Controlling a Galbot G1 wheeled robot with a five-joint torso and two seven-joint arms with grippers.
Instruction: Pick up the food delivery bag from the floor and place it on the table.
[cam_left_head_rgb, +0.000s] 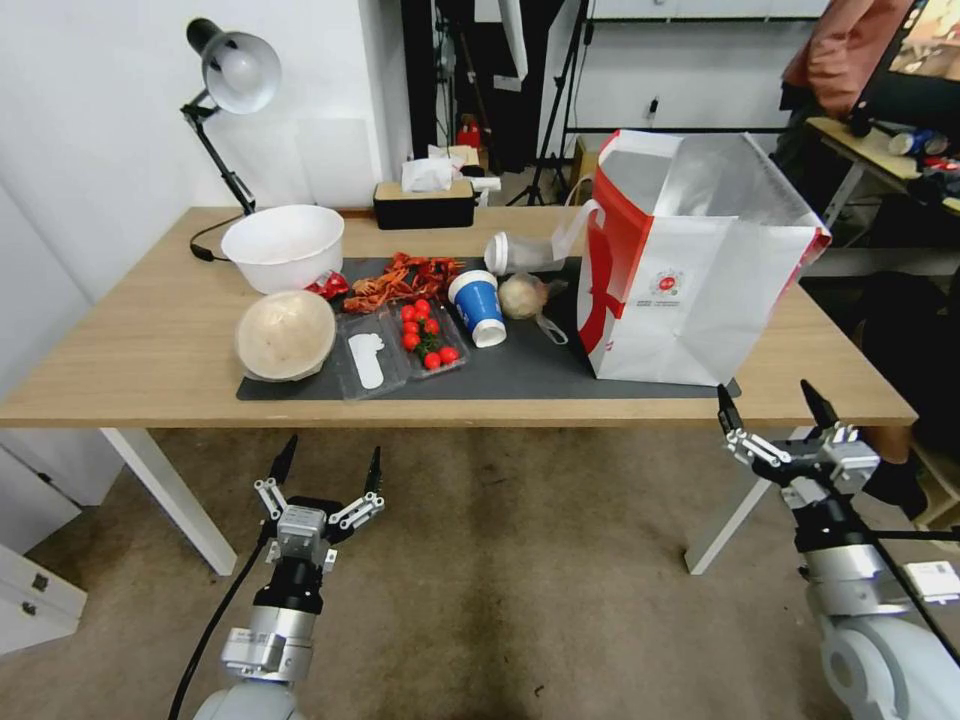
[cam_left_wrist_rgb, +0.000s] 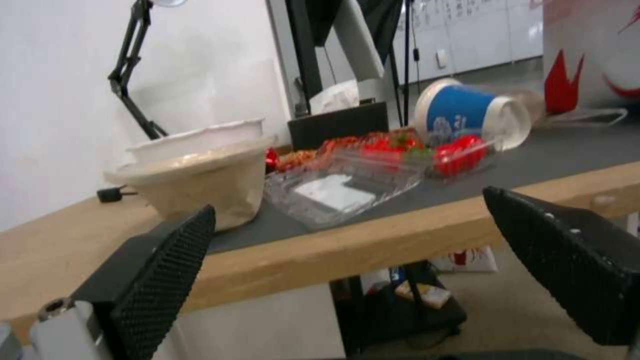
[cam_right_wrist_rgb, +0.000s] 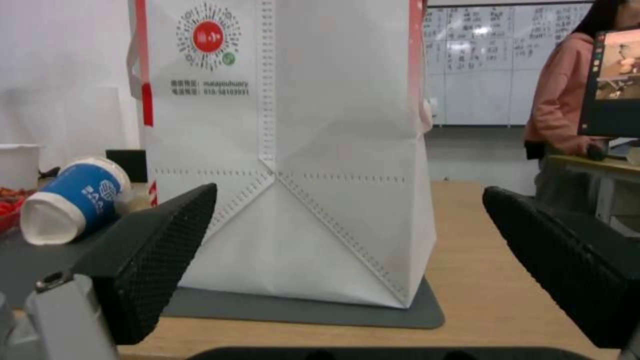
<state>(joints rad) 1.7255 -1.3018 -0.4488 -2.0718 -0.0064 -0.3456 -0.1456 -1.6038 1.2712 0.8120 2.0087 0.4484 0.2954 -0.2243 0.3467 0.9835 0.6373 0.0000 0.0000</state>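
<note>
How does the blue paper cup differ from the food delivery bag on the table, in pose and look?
The blue paper cup lies tipped on its side, while the food delivery bag stands upright with its top open. The cup is small and blue with a white rim; the bag is much larger, white with red side panels and a silver lining. Both rest on the dark grey mat on the table.
</note>
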